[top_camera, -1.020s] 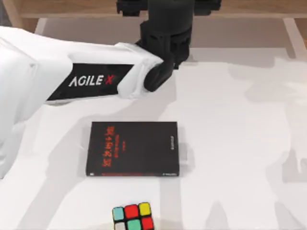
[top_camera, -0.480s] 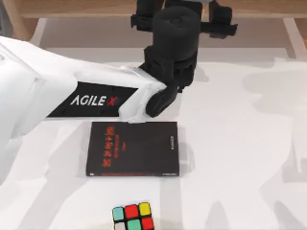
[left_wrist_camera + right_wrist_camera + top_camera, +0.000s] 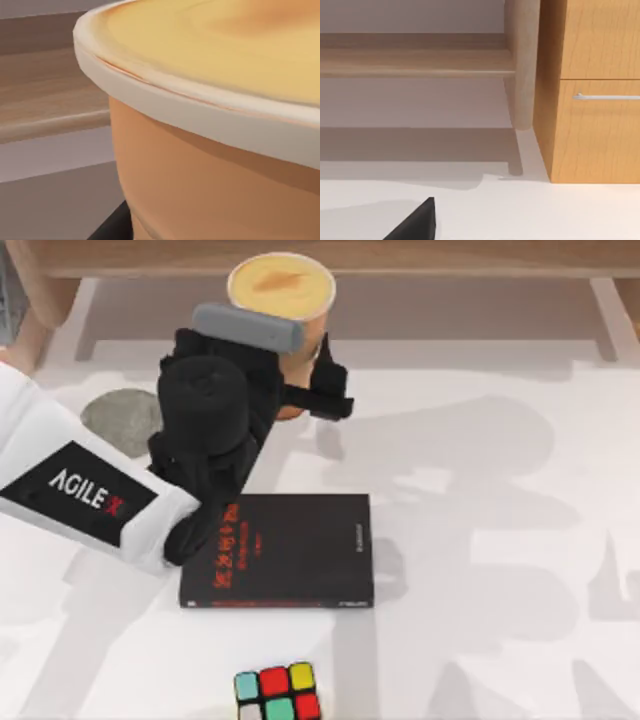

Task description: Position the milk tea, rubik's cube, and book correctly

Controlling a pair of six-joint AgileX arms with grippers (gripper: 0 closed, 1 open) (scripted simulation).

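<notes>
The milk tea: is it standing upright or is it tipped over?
Upright: the milk tea shows its round creamy top to the overhead camera, with the left pincer at its side.

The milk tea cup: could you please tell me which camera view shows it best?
The top view: it shows the milk tea with its round creamy top whole, held at the side by the left gripper, behind the black book. The left wrist view gives just a close-up of its rim and orange wall.
</notes>
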